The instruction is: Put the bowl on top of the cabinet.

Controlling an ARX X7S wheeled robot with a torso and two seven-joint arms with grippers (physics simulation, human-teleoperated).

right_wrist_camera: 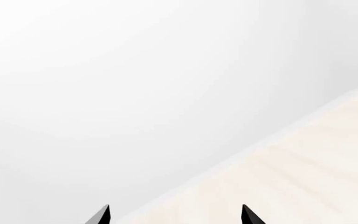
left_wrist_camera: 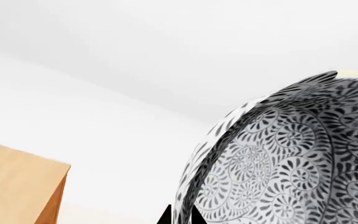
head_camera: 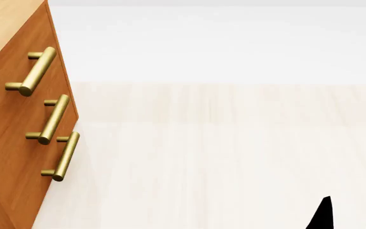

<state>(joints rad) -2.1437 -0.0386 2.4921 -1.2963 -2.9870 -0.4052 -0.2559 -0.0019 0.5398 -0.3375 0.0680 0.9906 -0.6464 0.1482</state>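
Observation:
The bowl (left_wrist_camera: 291,158) fills one side of the left wrist view: deep, white, with a dense grey-black leaf pattern and a pale rim. It is tilted, with its inside facing the camera. My left gripper (left_wrist_camera: 180,215) is shut on the bowl's wall, one black fingertip on each side of it. A corner of the cabinet (left_wrist_camera: 11,182), with a light wood top and an orange side, lies apart from the bowl in that view. In the head view the cabinet (head_camera: 11,143) stands at the left; the bowl is out of sight there. My right gripper (right_wrist_camera: 175,215) is open and holds nothing.
Three brass bar handles (head_camera: 36,71) stick out from the cabinet's front. Pale wooden floor (head_camera: 234,157) stretches to a white wall behind. The right gripper's (head_camera: 348,218) black fingertips show at the head view's lower right, far from the cabinet.

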